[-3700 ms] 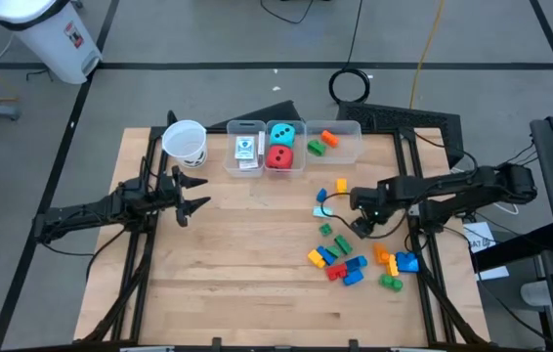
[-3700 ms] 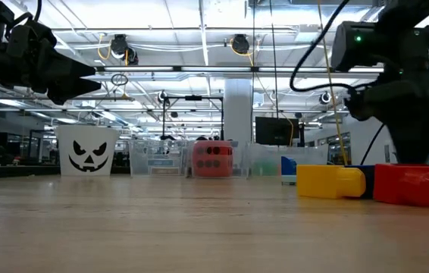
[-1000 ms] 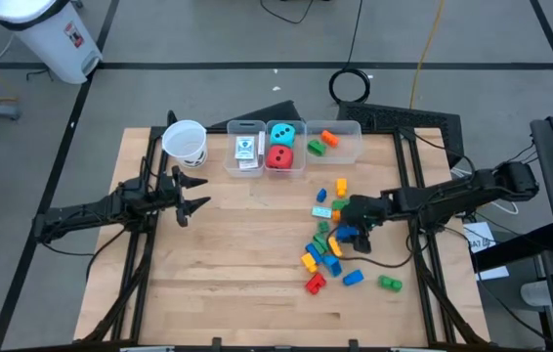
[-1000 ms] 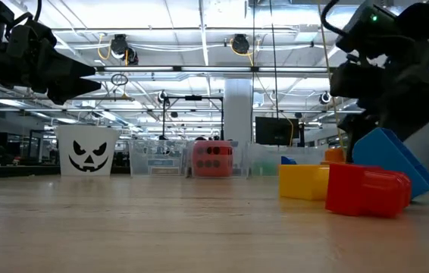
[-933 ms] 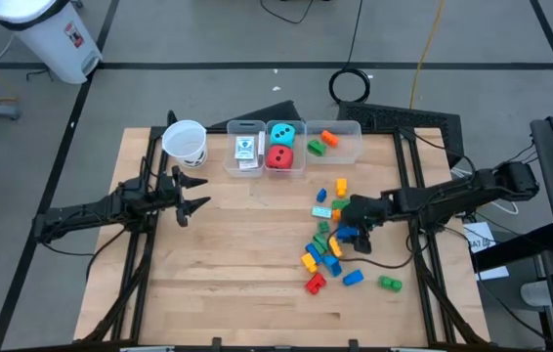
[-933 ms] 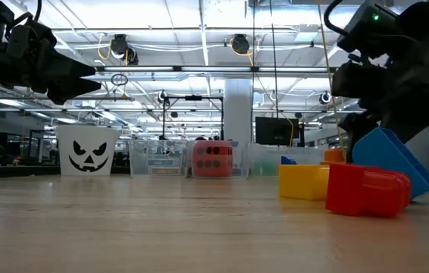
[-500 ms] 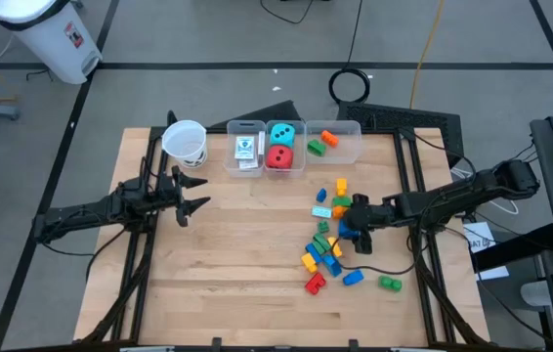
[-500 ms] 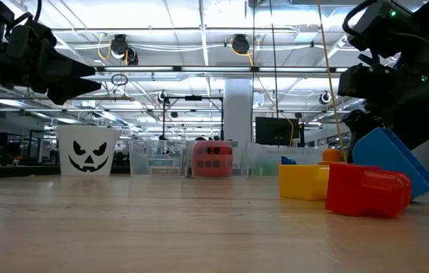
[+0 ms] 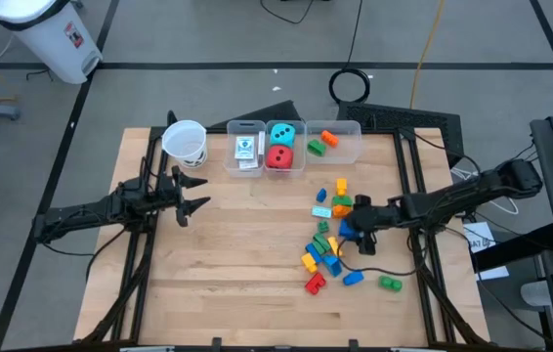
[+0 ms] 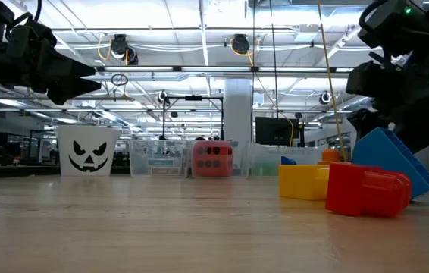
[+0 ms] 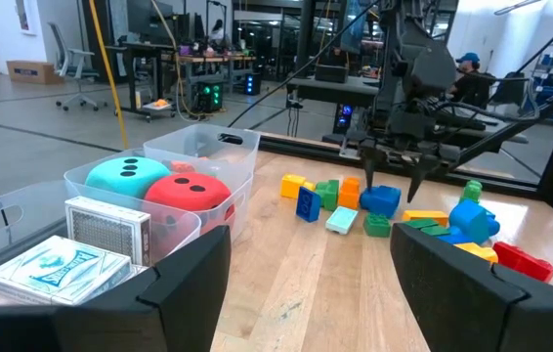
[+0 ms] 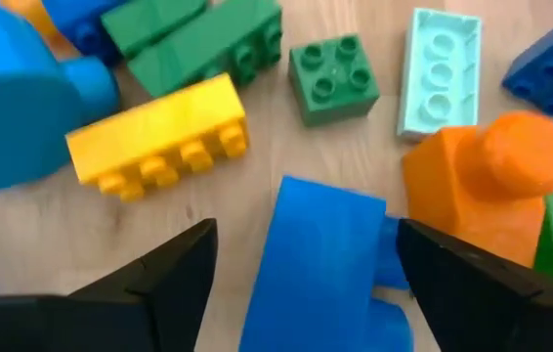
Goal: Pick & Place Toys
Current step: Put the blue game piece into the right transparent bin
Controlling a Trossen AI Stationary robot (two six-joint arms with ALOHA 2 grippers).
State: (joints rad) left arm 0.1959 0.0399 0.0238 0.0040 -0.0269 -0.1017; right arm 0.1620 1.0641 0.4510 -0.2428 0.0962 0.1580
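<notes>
Many small plastic bricks [image 9: 327, 246] lie loose on the table's right half. My right gripper [image 9: 356, 229] hangs open, pointing down over them. Its fingers [image 12: 164, 279] stand on either side of a blue brick [image 12: 318, 256] without clearly touching it; the left wrist view also shows this blue brick [image 11: 380, 200]. The teal die [image 9: 280, 133] and the red die [image 9: 278, 156] sit in the middle clear bin. The white card packs [image 9: 245, 149] lie in the left bin. My left gripper [image 9: 189, 196] waits open above the table's left half.
Three clear bins [image 9: 333, 128] stand in a row at the far edge; the right one holds an orange and a green brick. A white paper cup [image 9: 186, 143] stands left of them. The table's near left part [image 9: 218, 284] is bare wood.
My right gripper has drawn back a little toward the table's right edge and risen slightly, staying open. The bricks have kept their places over the last second; before that, the pile was pushed toward the table's left.
</notes>
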